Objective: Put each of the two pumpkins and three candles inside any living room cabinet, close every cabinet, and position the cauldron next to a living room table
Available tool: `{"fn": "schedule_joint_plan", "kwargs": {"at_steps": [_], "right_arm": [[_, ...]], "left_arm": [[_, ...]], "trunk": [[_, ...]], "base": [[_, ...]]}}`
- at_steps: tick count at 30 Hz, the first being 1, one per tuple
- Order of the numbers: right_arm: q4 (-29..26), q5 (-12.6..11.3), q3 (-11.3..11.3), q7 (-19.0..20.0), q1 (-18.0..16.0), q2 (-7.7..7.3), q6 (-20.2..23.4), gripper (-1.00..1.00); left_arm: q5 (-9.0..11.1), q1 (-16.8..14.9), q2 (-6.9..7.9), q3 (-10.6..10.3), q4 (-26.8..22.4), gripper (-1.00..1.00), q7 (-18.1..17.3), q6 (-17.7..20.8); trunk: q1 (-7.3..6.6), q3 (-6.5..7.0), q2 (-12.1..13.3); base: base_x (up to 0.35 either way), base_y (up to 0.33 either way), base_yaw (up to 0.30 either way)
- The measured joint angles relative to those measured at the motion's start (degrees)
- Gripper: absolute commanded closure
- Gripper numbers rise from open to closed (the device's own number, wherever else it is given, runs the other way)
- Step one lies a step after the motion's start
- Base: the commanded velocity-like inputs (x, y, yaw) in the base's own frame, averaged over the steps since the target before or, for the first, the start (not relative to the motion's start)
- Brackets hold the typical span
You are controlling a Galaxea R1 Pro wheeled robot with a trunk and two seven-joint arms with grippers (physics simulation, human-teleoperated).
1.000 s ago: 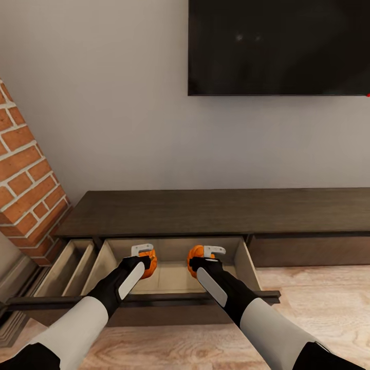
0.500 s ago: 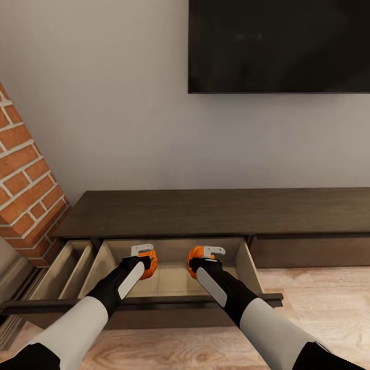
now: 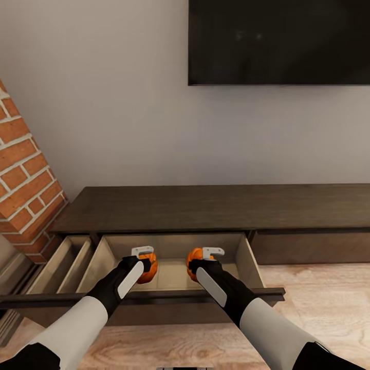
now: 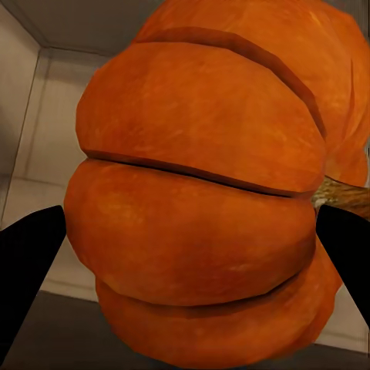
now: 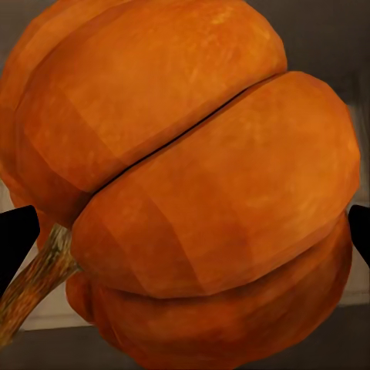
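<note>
The long dark-brown cabinet (image 3: 216, 205) stands against the wall with a wide drawer (image 3: 169, 275) pulled out toward me. My left gripper (image 3: 145, 262) is shut on an orange ribbed pumpkin (image 3: 149, 266) held over the drawer's left half. My right gripper (image 3: 199, 261) is shut on the second pumpkin (image 3: 194, 257) over the right half. Up close, the left wrist view has its pumpkin (image 4: 208, 193) between dark fingers (image 4: 27, 262), and the right wrist view has the other pumpkin (image 5: 193, 185) with its stem to one side. Candles, cauldron and table are out of view.
A second, narrower drawer (image 3: 61, 262) is open at the left. A brick chimney (image 3: 25, 180) rises at the far left. A black TV screen (image 3: 280, 41) hangs on the wall above the cabinet. Light wood floor (image 3: 318, 308) lies at the right.
The whole picture has shifted a little as the camera moved. Both grippers with their pumpkins sit slightly lower, deeper over the open drawer.
</note>
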Motion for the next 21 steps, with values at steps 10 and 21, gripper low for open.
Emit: {"fn": "schedule_joint_plan", "kwargs": {"at_steps": [10,21], "right_arm": [[-0.3,0.2,0.0,0.0,0.0,-0.01,-0.4,1.00],[-0.3,0.2,0.0,0.0,0.0,-0.02,-0.5,1.00]], "left_arm": [[-0.4,0.0,-0.01,-0.1,0.0,1.00,0.2,-0.1],[-0.2,0.0,-0.01,-0.1,0.0,1.00,0.3,-0.1]], "trunk": [[1.10,-0.90,-2.0],[1.08,-0.90,-2.0]], "base": [[0.000,0.000,0.000],[0.045,0.000,0.000]]}}
